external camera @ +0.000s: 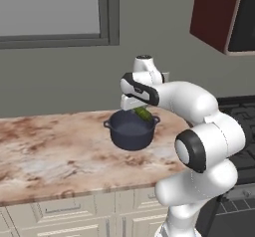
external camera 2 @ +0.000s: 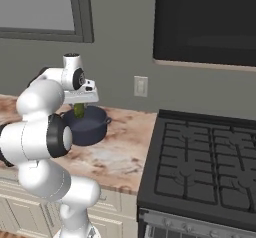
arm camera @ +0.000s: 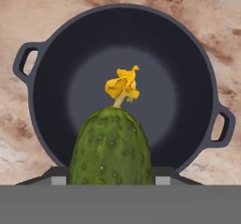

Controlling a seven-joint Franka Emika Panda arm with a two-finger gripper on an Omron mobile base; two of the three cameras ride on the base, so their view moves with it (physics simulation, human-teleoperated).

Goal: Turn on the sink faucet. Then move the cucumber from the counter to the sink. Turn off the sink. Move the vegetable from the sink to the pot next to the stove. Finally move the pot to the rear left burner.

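- Counter (external camera: pixel 45 151): marbled, carries the pot; stove (external camera 2: pixel 205 167) at its 3 o'clock.
- Pot (arm camera: pixel 120 84): dark, two handles, upright.
- Gripper (external camera: pixel 137 109): above the pot's mouth, jaws closed around the cucumber.
- Cucumber (arm camera: pixel 112 148): held over the pot, yellow flower end pointing down into it.

The pot (arm camera: pixel 179 68) looks like matt dark metal, smooth inside. Above it, the cucumber (arm camera: pixel 112 148) has bumpy, dull green skin. The worktop (external camera: pixel 50 146) around the pot is polished veined stone.

Base views flank arm, share pot (external camera: pixel 130 131); hand view straight above.
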